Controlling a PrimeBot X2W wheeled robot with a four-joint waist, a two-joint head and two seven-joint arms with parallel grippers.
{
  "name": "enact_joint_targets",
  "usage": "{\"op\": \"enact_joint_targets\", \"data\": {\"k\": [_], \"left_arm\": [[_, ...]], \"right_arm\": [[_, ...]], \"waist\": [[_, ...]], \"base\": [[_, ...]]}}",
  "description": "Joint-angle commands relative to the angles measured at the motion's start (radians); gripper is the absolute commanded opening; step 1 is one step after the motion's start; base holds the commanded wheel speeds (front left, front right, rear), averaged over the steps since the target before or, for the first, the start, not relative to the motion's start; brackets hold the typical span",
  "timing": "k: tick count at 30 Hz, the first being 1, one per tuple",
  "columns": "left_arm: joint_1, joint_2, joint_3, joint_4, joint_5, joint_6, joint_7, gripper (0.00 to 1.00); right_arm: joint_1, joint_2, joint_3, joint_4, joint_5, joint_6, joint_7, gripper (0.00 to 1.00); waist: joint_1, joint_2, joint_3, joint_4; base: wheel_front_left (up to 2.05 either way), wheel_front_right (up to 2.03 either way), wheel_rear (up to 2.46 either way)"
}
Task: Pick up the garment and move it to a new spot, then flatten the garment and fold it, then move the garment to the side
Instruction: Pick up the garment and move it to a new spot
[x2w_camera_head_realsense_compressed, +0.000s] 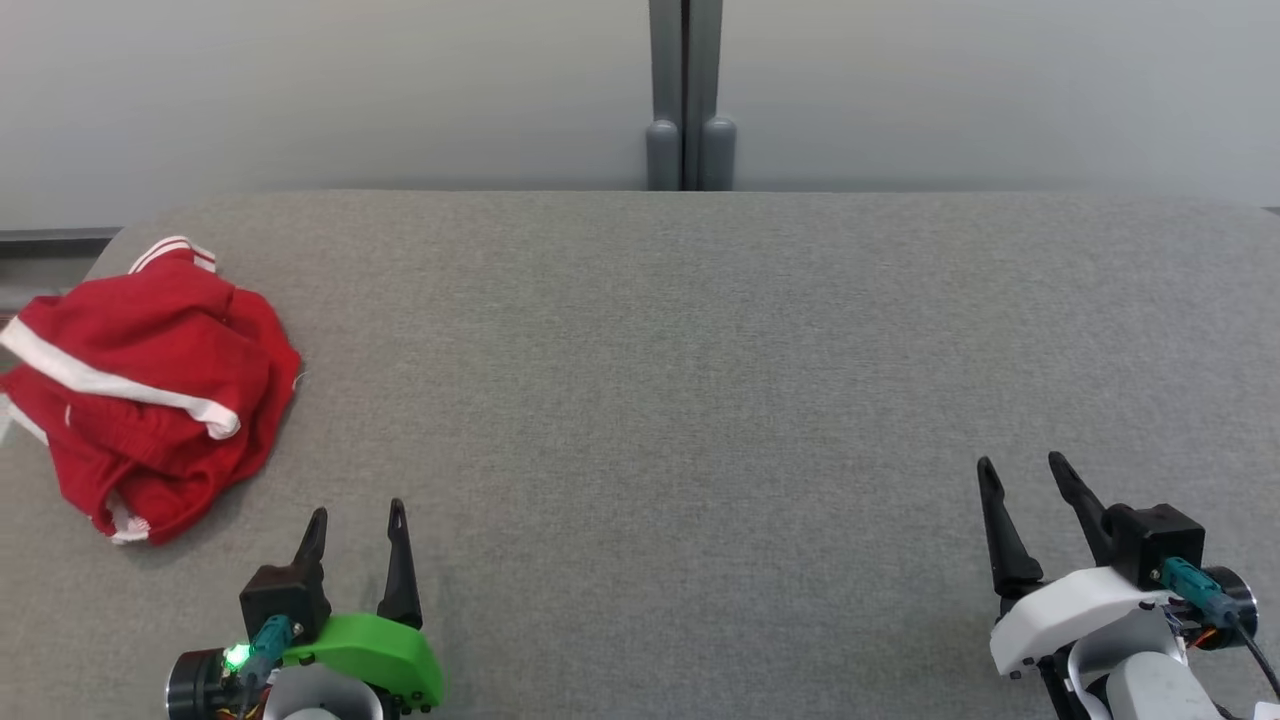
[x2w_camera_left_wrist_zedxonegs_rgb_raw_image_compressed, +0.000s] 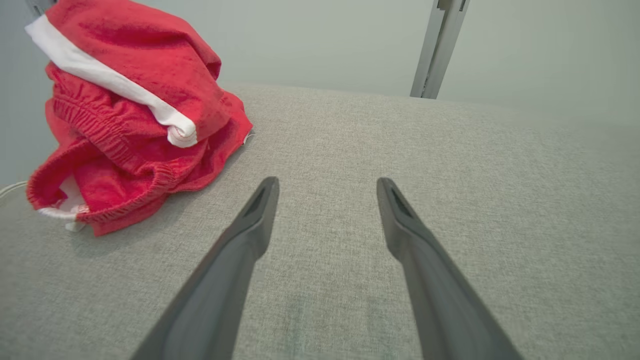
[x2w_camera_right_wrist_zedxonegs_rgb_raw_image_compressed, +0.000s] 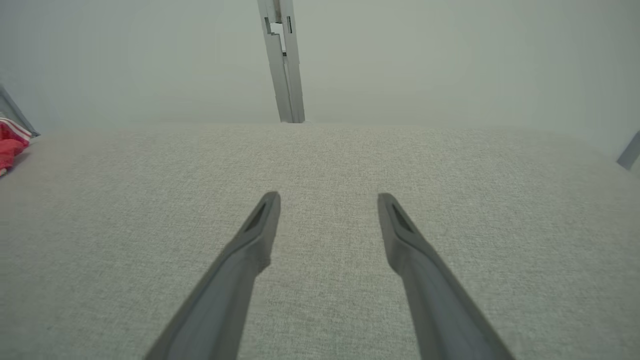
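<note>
The garment (x2w_camera_head_realsense_compressed: 150, 390) is a crumpled red piece with white trim, heaped at the left edge of the grey fabric table (x2w_camera_head_realsense_compressed: 680, 380). In the left wrist view the garment (x2w_camera_left_wrist_zedxonegs_rgb_raw_image_compressed: 130, 115) lies up and to the left of my fingers, apart from them. My left gripper (x2w_camera_head_realsense_compressed: 357, 520) stands open near the front edge, just right of and nearer than the heap, nothing between its fingers. My right gripper (x2w_camera_head_realsense_compressed: 1020, 472) is open at the front right, far from the cloth. In the right wrist view a sliver of the garment (x2w_camera_right_wrist_zedxonegs_rgb_raw_image_compressed: 10, 145) shows at the far left edge.
A grey post (x2w_camera_head_realsense_compressed: 686, 95) rises behind the table's far edge, against pale wall panels. The table's left corner is rounded, with a dark gap (x2w_camera_head_realsense_compressed: 40, 265) beyond it. Bare grey fabric spreads between the two grippers.
</note>
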Motion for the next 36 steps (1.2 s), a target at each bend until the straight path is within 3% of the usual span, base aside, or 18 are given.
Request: {"op": "enact_joint_targets", "data": {"k": [1,7,17,24,31,36], "left_arm": [[-0.004,0.002,0.004,0.004,0.024,0.005,-0.008,1.0],[0.017,-0.001,0.038,0.027,0.068,0.019,-0.023,1.0],[0.057,-0.002,0.113,0.03,0.046,0.032,-0.03,1.0],[0.081,-0.002,0.152,-0.002,-0.01,0.035,-0.03,1.0],[0.028,-0.002,0.135,0.002,-0.04,0.0,-0.03,1.0],[-0.078,-0.002,0.157,0.013,-0.08,-0.04,-0.03,1.0]], "right_arm": [[-0.006,-0.004,0.005,0.001,-0.021,0.0,-0.011,1.0],[-0.029,-0.004,0.05,0.013,-0.068,0.0,-0.026,1.0],[-0.047,-0.004,0.121,0.043,-0.083,0.0,-0.035,1.0],[-0.07,-0.004,0.172,0.061,-0.06,0.0,-0.035,1.0],[-0.082,-0.024,0.174,0.047,-0.047,0.0,-0.035,1.0],[-0.115,-0.057,0.196,0.026,-0.047,0.0,-0.035,1.0]], "waist": [[0.0,0.0,0.015,0.074],[0.0,0.0,0.038,0.249],[0.0,0.0,0.045,0.404],[0.0,0.0,0.066,0.417],[0.0,0.0,0.107,0.416],[0.0,0.0,0.182,0.364]], "base": [[0.0,0.0,0.0],[0.0,0.0,0.0],[0.0,0.0,0.0],[0.0,0.0,0.0],[0.0,0.0,0.0],[0.0,0.0,0.0]]}}
